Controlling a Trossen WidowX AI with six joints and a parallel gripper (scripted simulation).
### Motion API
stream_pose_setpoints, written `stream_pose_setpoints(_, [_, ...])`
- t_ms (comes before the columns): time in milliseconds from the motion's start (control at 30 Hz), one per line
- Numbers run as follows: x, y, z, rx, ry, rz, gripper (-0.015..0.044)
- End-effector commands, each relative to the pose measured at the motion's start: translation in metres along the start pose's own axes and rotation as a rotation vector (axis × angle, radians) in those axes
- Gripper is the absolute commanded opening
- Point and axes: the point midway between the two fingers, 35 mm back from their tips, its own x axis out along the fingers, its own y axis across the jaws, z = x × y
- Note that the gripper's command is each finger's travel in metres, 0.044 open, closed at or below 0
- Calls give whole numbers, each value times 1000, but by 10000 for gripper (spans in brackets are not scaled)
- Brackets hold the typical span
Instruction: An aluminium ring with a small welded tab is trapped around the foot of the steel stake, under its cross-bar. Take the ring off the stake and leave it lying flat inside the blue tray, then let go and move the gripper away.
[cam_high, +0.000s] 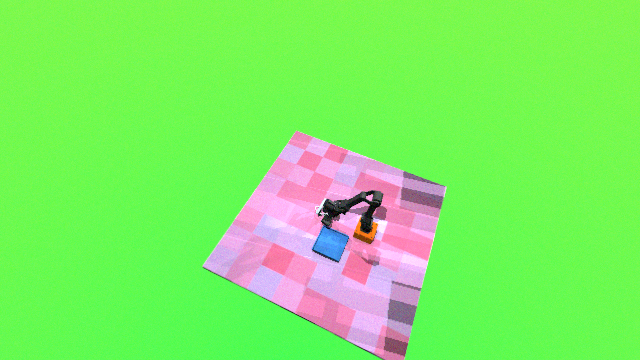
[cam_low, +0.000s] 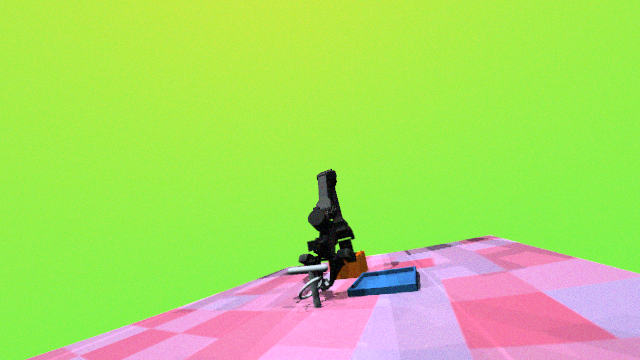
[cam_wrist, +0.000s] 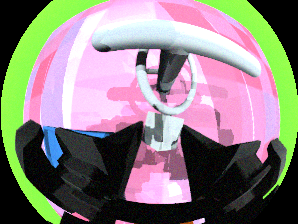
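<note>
We've got a flat bright-green bkgd on all sides of the bench (cam_high: 280, 260) (cam_low: 240, 330) (cam_wrist: 100, 75) in the top view, w/ no texture bar faint grain. Ext. view: same green, yellower up top nr the middle. Bench is a flat 4-sided slab, thin dark edge along its near side, patchwork of pink, rose, lilac & pale mauve blocks. We see dk grey-purple patches nr its right side from above, plus soft pale glare. Wrist view: bench looks curved, green round it, black corners.
</note>
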Motion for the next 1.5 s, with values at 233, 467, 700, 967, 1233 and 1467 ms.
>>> stream_pose_setpoints(233, [-4, 7, 7, -2, 86, -28, 0])
stream_pose_setpoints(467, [-8, 11, 10, -9, 143, -47, 0])
stream_pose_setpoints(700, [-14, 15, 14, -17, 199, -69, 0])
stream_pose_setpoints(967, [-21, 19, 17, -28, 258, -95, 0])
stream_pose_setpoints(1233, [-26, 25, 19, -40, 263, -132, 0])
stream_pose_setpoints(1467, [-30, 31, 20, -54, 258, -172, 0])
